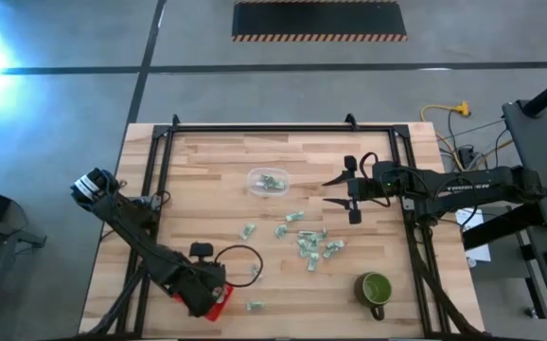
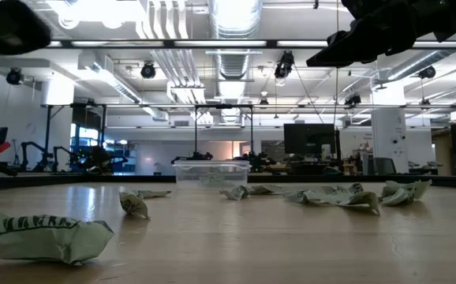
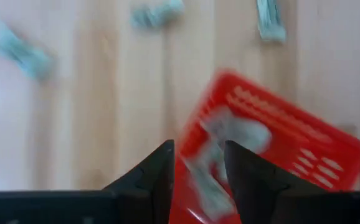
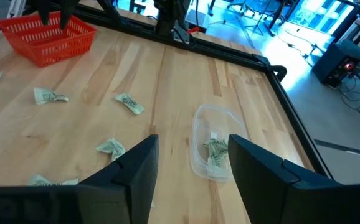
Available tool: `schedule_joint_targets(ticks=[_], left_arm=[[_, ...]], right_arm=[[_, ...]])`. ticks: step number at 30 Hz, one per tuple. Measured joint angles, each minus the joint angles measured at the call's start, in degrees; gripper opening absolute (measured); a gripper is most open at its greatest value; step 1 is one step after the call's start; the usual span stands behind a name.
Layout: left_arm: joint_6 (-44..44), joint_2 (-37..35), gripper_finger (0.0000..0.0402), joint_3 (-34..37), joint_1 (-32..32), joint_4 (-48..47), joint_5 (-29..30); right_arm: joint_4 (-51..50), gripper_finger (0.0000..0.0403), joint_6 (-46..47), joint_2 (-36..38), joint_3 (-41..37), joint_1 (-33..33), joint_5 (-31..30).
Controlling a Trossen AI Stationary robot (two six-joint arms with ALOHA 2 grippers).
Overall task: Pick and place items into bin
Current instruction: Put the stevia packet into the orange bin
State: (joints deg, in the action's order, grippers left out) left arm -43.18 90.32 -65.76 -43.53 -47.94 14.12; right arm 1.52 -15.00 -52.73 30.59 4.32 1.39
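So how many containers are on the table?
3: a clear tub near the middle, a red basket mostly covered by the left arm, and a green mug toward the right corner. No others show.

**Almost no legible lettering in view**

The right arm [image 1: 463, 188], lying across the right middle of the overhead frame, carries a short line of pale lettering on its dark casing, but the characters are too small to spell out. In the table-level frame, the crumpled wrapper [image 2: 39, 235] at the lower left shows dark green printed capitals along its upper fold; they are creased and cannot be read as a word. The other wrappers [image 4: 127, 103] on the wooden top show green print that stays unreadable. The striped mat [image 1: 319, 21] at the top centre of the overhead frame bears hazard-style edging, no words.
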Motion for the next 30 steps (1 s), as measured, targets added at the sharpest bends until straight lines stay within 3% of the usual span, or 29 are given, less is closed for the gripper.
schedule_joint_targets(ticks=[2,5,10,14,18,30], left_arm=[[4.69,-0.04,0.0123,-0.02,0.73,0.47,4.58],[13.1,0.27,0.0123,-0.02,2.9,2.99,6.58],[27.88,0.4,0.0123,0.83,7.55,12.25,6.27],[36.42,0.4,0.0123,2.41,11.39,19.24,0.73],[39.53,0.4,0.0123,4.6,14.37,22.27,-2.72],[42.59,0.42,0.0123,12.2,15.83,31.68,-3.6]], right_arm=[[0.02,0.0183,0.02,0.0,0.0,0.0,0.0],[0.02,0.0183,0.02,0.0,0.0,0.0,0.0],[0.13,0.0183,0.0,0.0,0.0,-0.02,0.0],[0.11,0.0183,0.0,0.0,0.0,-0.02,0.0],[0.09,0.0183,-0.16,0.0,-0.07,-0.02,0.0],[0.04,0.0183,-0.17,0.0,-0.13,0.0,0.0]])
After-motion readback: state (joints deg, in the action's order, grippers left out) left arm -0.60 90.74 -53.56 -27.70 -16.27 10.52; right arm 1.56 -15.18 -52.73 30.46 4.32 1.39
